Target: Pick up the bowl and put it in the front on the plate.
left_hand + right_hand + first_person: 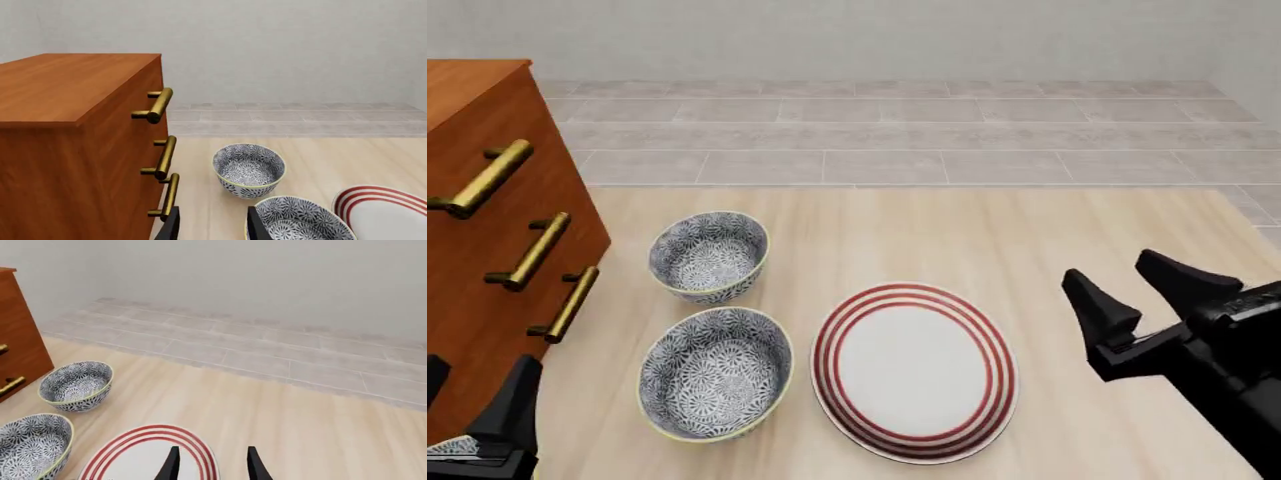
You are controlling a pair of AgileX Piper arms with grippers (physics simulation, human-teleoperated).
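Both pincers spread, empty. Right pincer [1154,290] hangs just right of the plate [914,370]; left pincer [474,400] sits low, left of the front bowl [715,372], near the drawer cabinet [501,250]. Front bowl touches or nearly touches the plate's left rim, an easy short transfer. Second bowl [709,255] beyond it; cabinet handles [565,303] crowd the left approach. Desk [988,240] open otherwise.

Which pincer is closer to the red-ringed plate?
Right. The right pincer hovers open just right of the plate; the left pincer sits far left, past the near bowl.
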